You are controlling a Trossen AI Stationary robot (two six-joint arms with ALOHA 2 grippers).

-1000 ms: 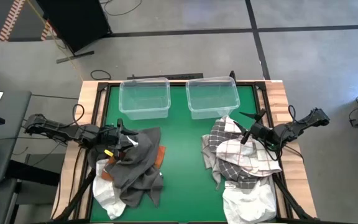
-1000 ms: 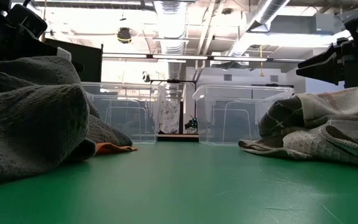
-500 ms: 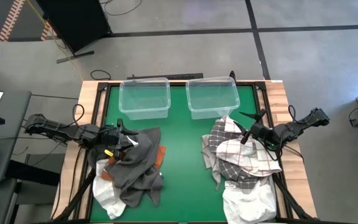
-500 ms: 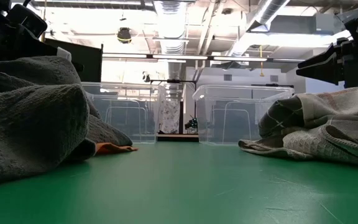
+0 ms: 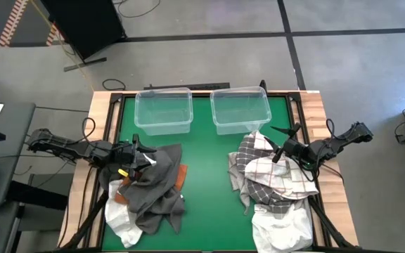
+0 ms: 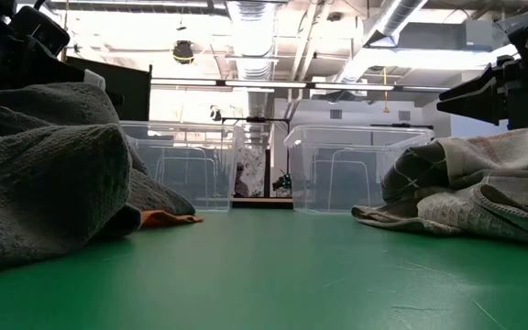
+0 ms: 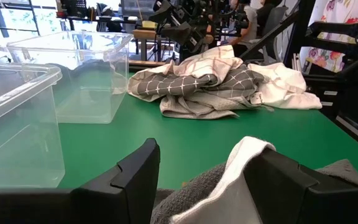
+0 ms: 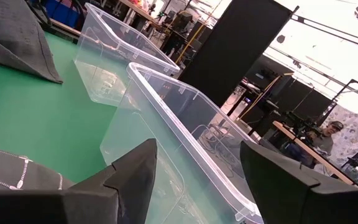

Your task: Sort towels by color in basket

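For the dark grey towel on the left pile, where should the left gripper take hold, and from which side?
Probably the raised fold of the dark grey towel nearest the open left gripper, coming in nearly level from the left. It lies draped on top of its pile, over the orange towel, so a bunched ridge should pinch and lift free without dragging those beneath.

On the green worktop (image 5: 206,183), 2 clear bins (image 5: 164,110) (image 5: 240,108) stand side by side at the far edge. At the left lies a pile of dark grey, orange and white towels (image 5: 150,193), with the left tool (image 5: 133,163) over its far-left part. At the right lies a checked, grey and white pile (image 5: 273,186), with the right tool (image 5: 278,152) over it.
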